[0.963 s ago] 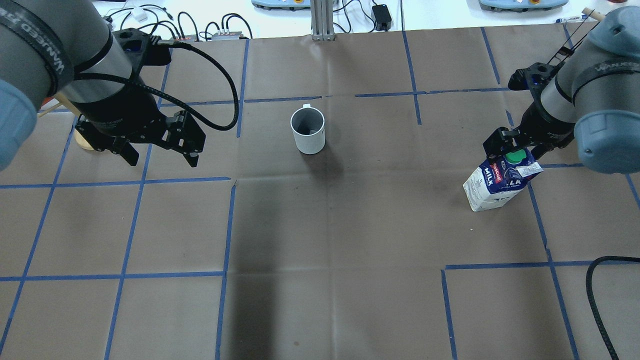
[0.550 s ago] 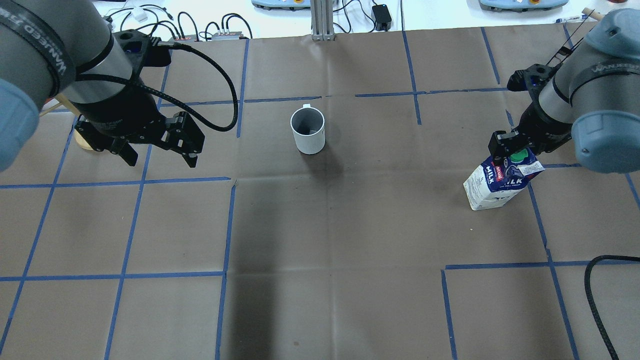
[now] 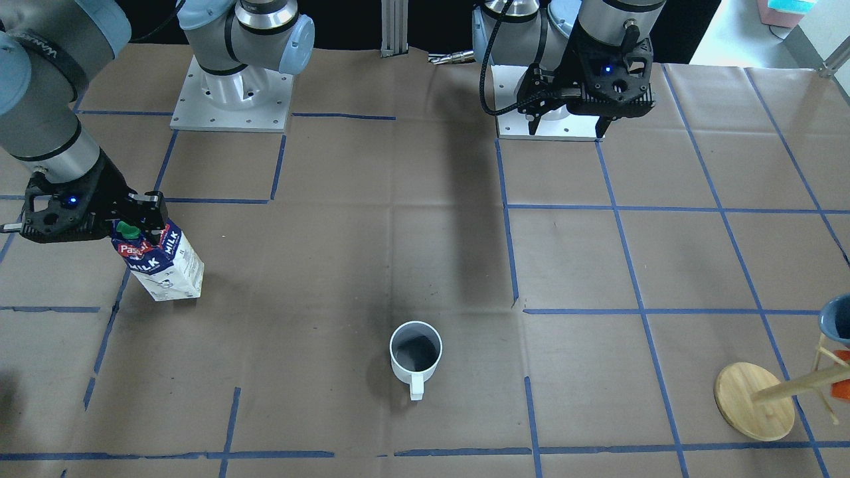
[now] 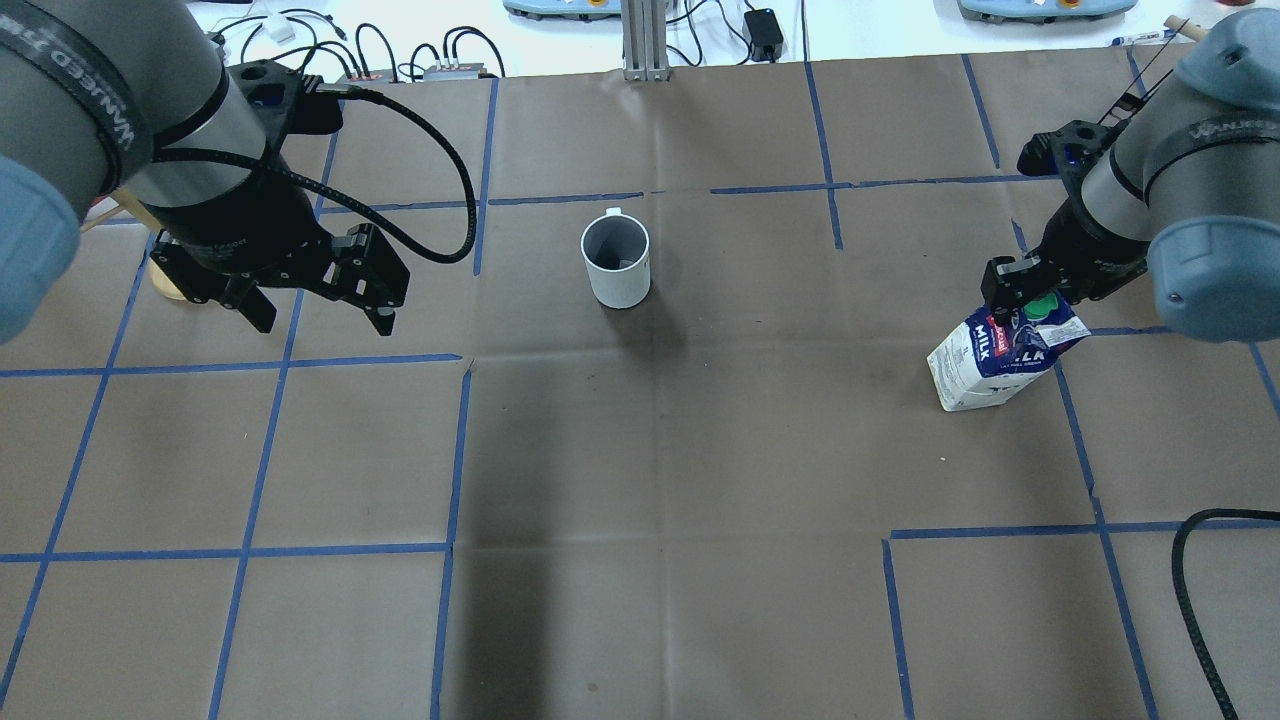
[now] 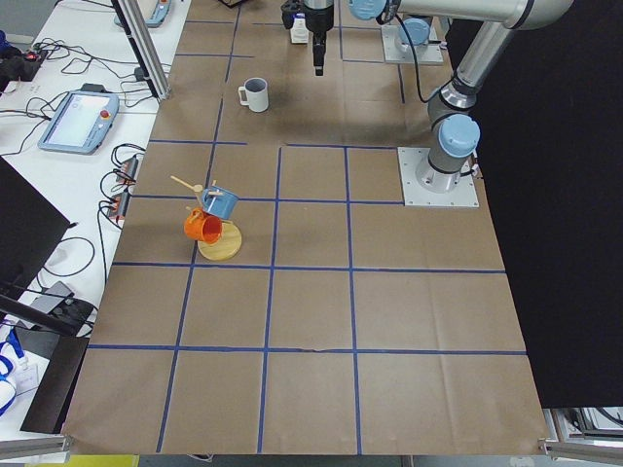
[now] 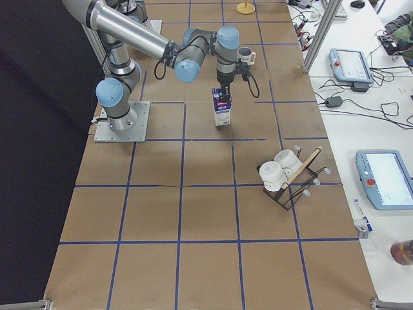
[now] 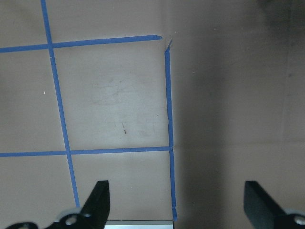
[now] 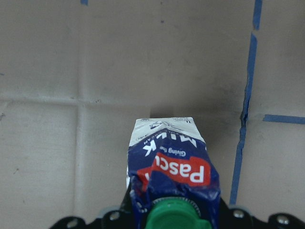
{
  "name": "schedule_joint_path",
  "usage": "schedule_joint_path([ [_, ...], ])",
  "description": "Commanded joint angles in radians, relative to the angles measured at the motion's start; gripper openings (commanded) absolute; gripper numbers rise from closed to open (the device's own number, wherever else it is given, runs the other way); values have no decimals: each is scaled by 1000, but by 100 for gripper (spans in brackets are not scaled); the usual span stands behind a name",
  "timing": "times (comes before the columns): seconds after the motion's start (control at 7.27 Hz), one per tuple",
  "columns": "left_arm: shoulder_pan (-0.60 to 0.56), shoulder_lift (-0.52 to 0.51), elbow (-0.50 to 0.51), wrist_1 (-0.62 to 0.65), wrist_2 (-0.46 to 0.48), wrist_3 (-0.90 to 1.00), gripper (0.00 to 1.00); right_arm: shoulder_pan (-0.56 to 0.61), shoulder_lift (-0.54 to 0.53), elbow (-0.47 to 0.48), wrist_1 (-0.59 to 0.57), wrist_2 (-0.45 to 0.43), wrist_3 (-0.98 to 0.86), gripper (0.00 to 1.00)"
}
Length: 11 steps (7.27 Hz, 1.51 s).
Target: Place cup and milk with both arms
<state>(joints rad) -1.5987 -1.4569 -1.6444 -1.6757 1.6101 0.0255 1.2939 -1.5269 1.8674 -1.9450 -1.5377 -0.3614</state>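
Observation:
The white cup [image 4: 616, 262] stands upright at the table's middle, handle toward the far side; it also shows in the front view [image 3: 416, 352]. My right gripper [image 4: 1030, 300] is shut on the top of the milk [image 4: 1000, 360], a blue and white carton with a green cap, which leans tilted. Its base is at or just above the paper; I cannot tell if it touches. The milk also shows in the front view [image 3: 163, 265] and the right wrist view [image 8: 174, 167]. My left gripper [image 4: 325, 318] is open and empty, hanging above the table to the left of the cup.
A wooden mug tree [image 5: 216, 229] with an orange and a blue mug stands at the table's left end. A wire rack with white cups [image 6: 284, 174] stands toward the right end. A black cable [image 4: 1195, 600] loops in at the front right. Blue tape lines cross the brown paper.
My right gripper with the milk has shifted slightly toward the far side and higher. My left gripper and the cup have not moved.

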Motion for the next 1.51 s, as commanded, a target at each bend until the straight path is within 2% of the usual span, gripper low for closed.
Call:
schedule_joint_path([
  [0.0, 0, 0, 0, -1, 1, 1, 99, 14, 17, -182, 177, 1, 7, 52],
  [0.14, -1, 0, 0, -1, 1, 1, 99, 34, 54, -257, 226, 1, 47, 52],
  [0.28, -1, -2, 0, -1, 1, 1, 99, 113, 114, -321, 225, -15, 112, 52],
  [0.69, -1, -10, -2, 1, 1, 1, 99, 362, 339, -563, 280, -15, 445, 52],
  [0.96, -1, -19, -2, -1, 1, 1, 99, 480, 472, -707, 294, -4, 643, 52],
  [1.24, -1, -25, -6, 2, -3, 1, 99, 525, 553, -795, 296, -2, 723, 52],
  [1.38, 0, -22, -23, 10, -3, 2, 99, 525, 576, -807, 299, -1, 728, 52],
])
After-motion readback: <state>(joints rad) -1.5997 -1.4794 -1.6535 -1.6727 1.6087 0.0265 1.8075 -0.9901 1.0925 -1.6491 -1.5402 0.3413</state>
